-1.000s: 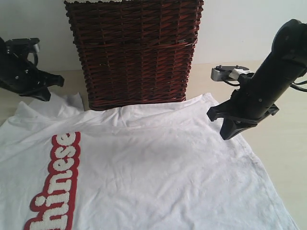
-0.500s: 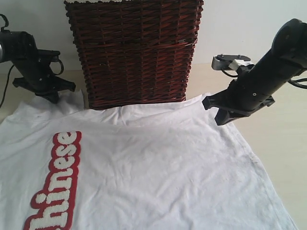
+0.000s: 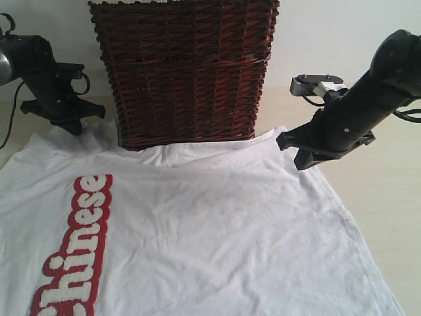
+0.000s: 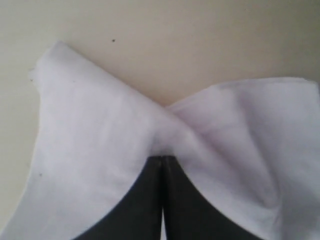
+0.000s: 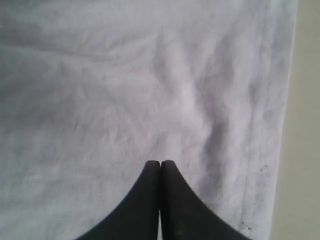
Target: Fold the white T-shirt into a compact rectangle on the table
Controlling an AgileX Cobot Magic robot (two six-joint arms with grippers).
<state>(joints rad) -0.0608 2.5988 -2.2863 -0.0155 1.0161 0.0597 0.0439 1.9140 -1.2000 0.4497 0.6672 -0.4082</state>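
The white T-shirt [image 3: 210,230] lies spread on the table [image 3: 388,191], its red-outlined lettering [image 3: 79,243] at the left. My left gripper [image 3: 69,126] is at the shirt's far left corner. In the left wrist view it [image 4: 162,157] is shut, and the cloth [image 4: 90,130] gathers into folds that meet at its tips. My right gripper [image 3: 302,161] is at the shirt's far right corner. Its jaws [image 5: 160,162] are shut over flat cloth [image 5: 125,90] beside the hem, with no fold visibly pinched between them.
A dark wicker basket [image 3: 184,72] stands at the back middle, touching the shirt's far edge between the two arms. A grey and white part [image 3: 317,85] sits behind the right arm. Bare tabletop [image 5: 305,125] shows beyond the shirt's right hem.
The left gripper went down and moved right toward the basket, then held. The right gripper drew back toward the shirt's far corner. The lettering slid slightly toward the back.
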